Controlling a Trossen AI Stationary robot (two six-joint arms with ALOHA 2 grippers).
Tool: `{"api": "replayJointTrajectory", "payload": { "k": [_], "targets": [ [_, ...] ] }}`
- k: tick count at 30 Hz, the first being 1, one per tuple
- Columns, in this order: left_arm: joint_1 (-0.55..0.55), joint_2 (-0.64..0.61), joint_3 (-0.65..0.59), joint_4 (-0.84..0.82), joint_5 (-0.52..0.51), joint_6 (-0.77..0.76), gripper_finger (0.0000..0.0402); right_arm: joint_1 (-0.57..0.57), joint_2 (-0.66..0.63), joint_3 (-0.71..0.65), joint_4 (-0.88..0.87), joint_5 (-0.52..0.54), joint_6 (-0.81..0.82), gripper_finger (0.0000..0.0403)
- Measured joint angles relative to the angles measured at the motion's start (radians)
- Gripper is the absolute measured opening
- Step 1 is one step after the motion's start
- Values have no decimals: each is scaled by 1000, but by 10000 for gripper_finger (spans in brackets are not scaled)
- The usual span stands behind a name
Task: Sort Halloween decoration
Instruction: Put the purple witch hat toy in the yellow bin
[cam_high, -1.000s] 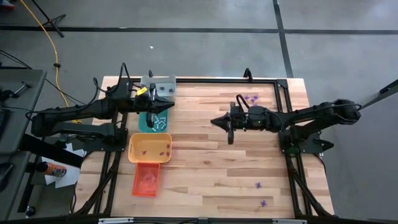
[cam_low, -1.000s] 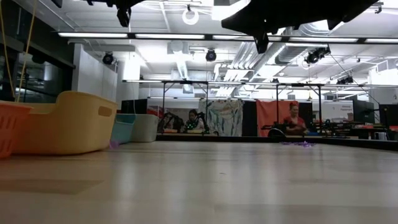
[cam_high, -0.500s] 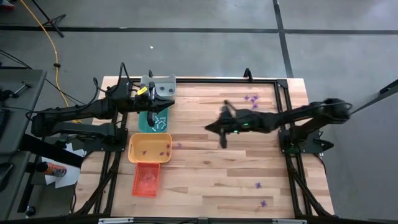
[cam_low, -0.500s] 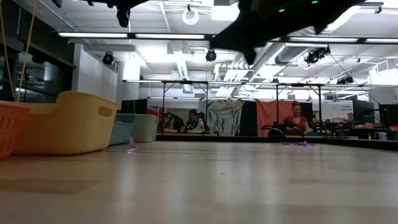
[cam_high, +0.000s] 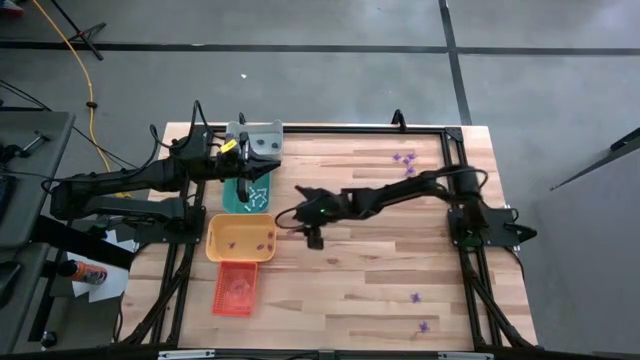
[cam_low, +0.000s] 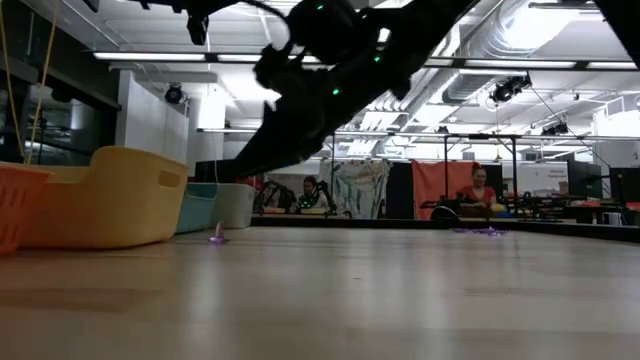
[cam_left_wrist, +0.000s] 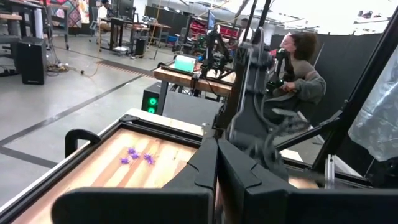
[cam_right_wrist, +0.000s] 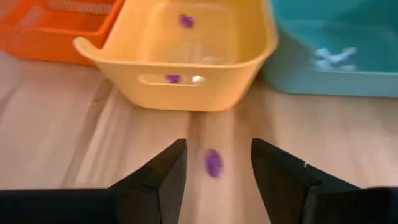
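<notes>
Purple trinket (cam_right_wrist: 213, 163) lying on the wooden surface (cam_high: 370, 270) just beside the yellow tray (cam_right_wrist: 186, 59), between the spread fingers of the right pincer (cam_high: 283, 216), untouched. More purple pieces inside that tray; whitish ones in the teal tray (cam_right_wrist: 336, 56). Left pincer (cam_high: 262, 166) closed, empty, above the teal tray.

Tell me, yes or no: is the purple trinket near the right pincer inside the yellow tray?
No, the purple trinket lies on the table just outside the yellow tray.
</notes>
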Motion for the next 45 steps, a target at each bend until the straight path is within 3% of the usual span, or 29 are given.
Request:
{"api": "replayJointTrajectory", "payload": {
  "k": [5, 12, 19, 29, 34, 40, 45],
  "targets": [
    [1, 0, 0, 0, 0, 1, 0, 4, 73, 48, 0, -54, 3, 181],
    [1, 0, 0, -1, 0, 33, 0, 8, 138, 51, 16, -48, -23, 181],
    [1, 0, 0, -2, 1, 35, 0, 8, 193, 51, 102, -35, 60, 181],
    [1, 0, 0, -1, 0, 36, 0, 8, 207, 51, 139, -33, 86, 175],
    [1, 0, 0, -1, 0, 35, 0, 7, 208, 51, 148, -15, 86, 129],
    [1, 0, 0, -1, 0, 35, 0, 5, 200, 51, 121, -21, 113, 20],
    [1, 0, 0, -1, 0, 35, 0, -6, 124, 49, 55, -52, 114, 18]
  ]
}}
